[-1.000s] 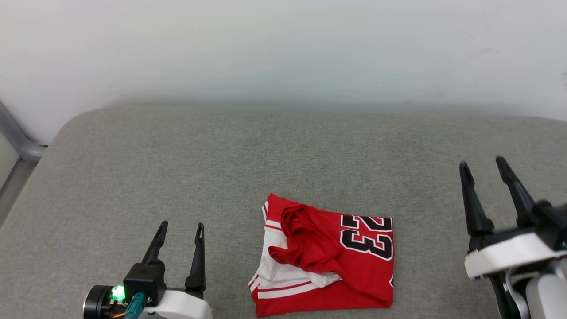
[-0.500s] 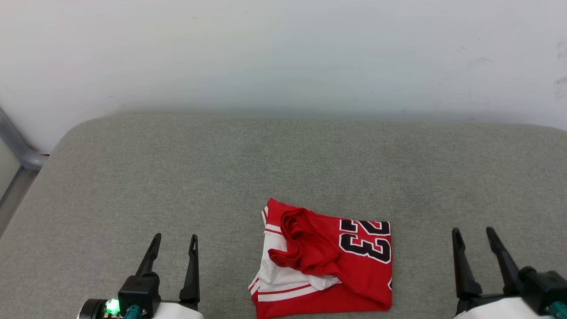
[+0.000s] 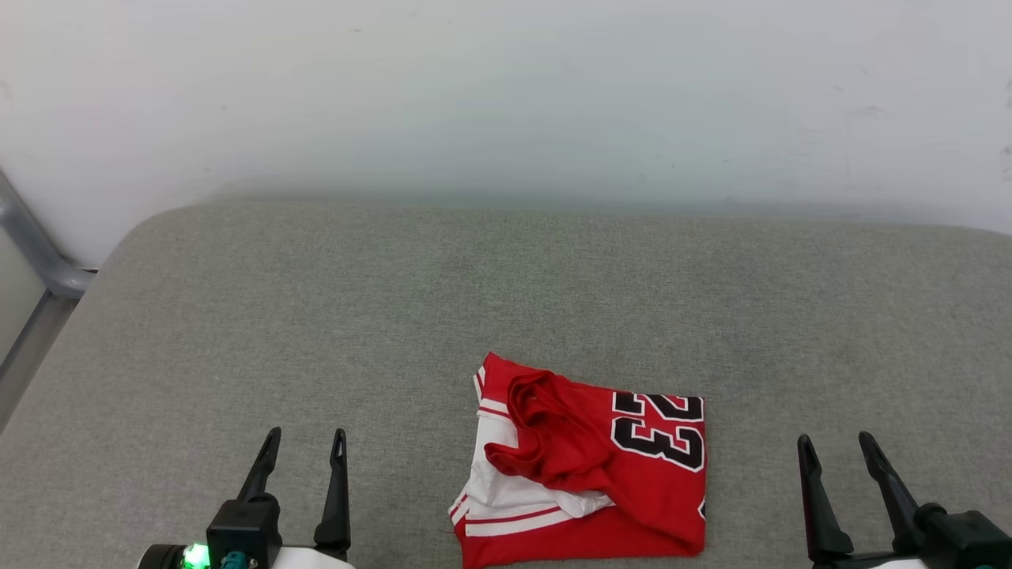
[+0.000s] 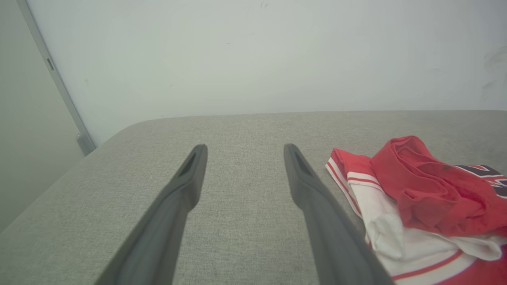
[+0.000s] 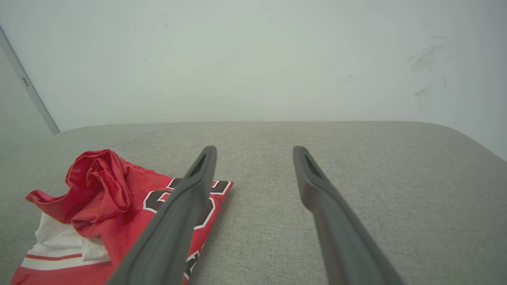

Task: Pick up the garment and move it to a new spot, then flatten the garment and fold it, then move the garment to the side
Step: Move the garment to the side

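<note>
Now | garment (image 3: 585, 466) loosely folded | head view: "23" (image 3: 660, 431), the 2 partly cut off | both jaws spread, empty

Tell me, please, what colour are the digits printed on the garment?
Black with a white outline, on the red garment; clearest in the head view.

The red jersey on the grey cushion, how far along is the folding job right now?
Not done yet: the jersey lies unevenly doubled over on the grey cushion, and red fabric bunches on top. In hand: nothing; the left gripper and right gripper sit open either side, apart from it. Left: flattening it, folding it and moving it aside.
</note>
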You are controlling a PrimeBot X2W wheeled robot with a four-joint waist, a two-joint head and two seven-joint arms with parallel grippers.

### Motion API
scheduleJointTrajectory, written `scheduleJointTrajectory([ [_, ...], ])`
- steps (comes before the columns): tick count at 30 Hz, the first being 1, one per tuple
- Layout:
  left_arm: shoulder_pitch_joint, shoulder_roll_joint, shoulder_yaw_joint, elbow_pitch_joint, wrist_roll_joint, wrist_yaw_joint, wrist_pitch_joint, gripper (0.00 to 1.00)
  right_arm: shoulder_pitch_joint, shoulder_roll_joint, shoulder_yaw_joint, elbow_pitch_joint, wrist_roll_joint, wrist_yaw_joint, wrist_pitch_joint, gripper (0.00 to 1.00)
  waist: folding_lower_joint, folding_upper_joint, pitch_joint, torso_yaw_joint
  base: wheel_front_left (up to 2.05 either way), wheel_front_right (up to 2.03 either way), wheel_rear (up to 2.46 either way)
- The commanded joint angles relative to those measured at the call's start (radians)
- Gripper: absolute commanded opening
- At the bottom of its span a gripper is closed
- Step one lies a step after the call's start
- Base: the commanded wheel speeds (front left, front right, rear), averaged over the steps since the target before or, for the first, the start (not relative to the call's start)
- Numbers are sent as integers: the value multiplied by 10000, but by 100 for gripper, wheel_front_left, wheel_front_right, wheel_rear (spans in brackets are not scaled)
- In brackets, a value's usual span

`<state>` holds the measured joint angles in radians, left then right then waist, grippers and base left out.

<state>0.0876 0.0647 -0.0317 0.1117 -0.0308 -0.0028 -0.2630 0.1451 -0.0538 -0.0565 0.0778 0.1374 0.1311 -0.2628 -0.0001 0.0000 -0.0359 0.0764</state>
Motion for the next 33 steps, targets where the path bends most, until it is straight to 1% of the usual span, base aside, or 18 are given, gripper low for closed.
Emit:
scheduleJointTrajectory([
  [1, 55, 39, 21, 10, 15, 35, -22, 100, 143, 54, 1, -72, -79, -7, -21, 100, 1, 0, 7, 10, 0, 0, 0],
  [11, 15, 40, 45, 67, 36, -7, -22, 100, 99, 57, 50, -51, 1, -7, -20, 100, 1, 0, 10, 83, 0, 0, 0],
  [16, -65, 19, 34, 90, 2, -1, -22, 100, -434, 47, -45, -219, -264, -7, -20, 100, 1, 0, 33, 136, 0, 0, 0],
  [19, -115, 2, -31, 90, -8, -29, -22, 100, -890, -227, -126, -230, -308, -8, -20, 100, 1, 0, 71, 209, 0, 0, 0],
  [23, -187, -10, -128, 70, -7, -65, -22, 100, -1782, -823, 68, 28, -127, -8, 123, 100, 1, 0, 139, 336, 0, 0, 0],
  [25, -210, -21, -168, 80, -10, -76, -22, 100, -2266, -1274, 392, 140, 177, -8, 675, 100, 1, 0, 167, 412, 0, 0, 0],
  [27, -237, -32, -190, 93, -21, -73, -22, 100, -2755, -1839, 980, 231, 610, -7, 1588, 100, 1, 0, 193, 465, 0, 0, 0],
  [28, -237, -32, -190, 93, -21, -73, -22, 100, -2755, -1839, 980, 231, 610, -7, 1588, 100, 1, 0, 193, 465, 0, 0, 0],
  [30, -273, -41, -222, 88, -33, -77, -22, 100, -3214, -2412, 1578, 200, 1239, -8, 2687, 100, 1, 0, 245, 528, 0, 0, 0],
  [33, -365, -55, -266, 50, -44, -69, -22, 100, -3844, -3291, 2438, 115, 2450, -8, 4750, 100, 1, 0, 398, 611, 0, 0, 0],
])
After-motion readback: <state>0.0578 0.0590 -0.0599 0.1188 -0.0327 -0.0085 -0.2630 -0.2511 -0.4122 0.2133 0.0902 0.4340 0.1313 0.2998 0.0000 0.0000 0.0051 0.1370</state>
